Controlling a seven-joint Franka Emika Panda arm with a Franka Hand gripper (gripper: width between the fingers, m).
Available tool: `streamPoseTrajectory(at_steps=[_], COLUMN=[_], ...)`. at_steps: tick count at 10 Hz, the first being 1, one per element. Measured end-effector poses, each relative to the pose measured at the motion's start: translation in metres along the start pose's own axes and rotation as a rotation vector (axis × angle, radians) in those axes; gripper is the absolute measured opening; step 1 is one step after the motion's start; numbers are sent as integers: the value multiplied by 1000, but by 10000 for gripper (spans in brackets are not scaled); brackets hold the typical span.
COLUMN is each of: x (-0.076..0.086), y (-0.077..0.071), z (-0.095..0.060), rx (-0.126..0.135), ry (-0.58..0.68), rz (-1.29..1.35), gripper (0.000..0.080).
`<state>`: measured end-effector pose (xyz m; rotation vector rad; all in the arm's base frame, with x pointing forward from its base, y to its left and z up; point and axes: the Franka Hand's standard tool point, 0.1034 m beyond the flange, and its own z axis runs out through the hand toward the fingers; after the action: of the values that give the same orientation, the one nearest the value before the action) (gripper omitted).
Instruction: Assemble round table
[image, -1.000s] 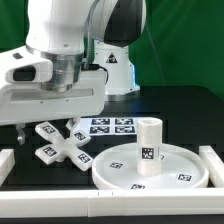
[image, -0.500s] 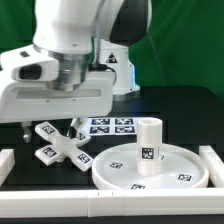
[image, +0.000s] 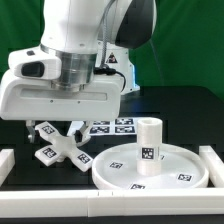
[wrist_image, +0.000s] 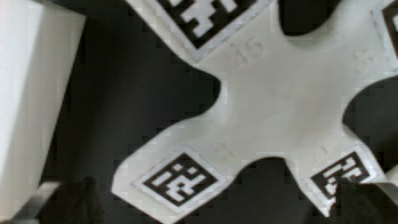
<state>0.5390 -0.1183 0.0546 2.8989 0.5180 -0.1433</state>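
Note:
The small cross-shaped foot piece lies flat on the black table at the exterior view's left, tags up. My gripper hangs right over it, open, with a dark finger on either side. In the wrist view the foot piece fills the frame and the gripper straddles it without touching. The large rimmed round disc lies at the exterior view's right. The short thick cylinder leg stands upright on it.
The marker board lies behind the foot piece. White border rails stand at the left, the right and along the front. The left rail also shows in the wrist view.
The arm has moved toward the exterior view's right over the foot piece. The parts on the table have not moved.

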Motion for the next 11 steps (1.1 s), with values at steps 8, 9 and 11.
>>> streamPoseTrajectory(at_steps=[8, 9, 11], x=[-8, -14, -15], y=[-28, -28, -27], z=[7, 9, 7], rx=[-26, -23, -42], ry=[-21, -53, -88], rz=[206, 227, 257], gripper=[649, 649, 649])
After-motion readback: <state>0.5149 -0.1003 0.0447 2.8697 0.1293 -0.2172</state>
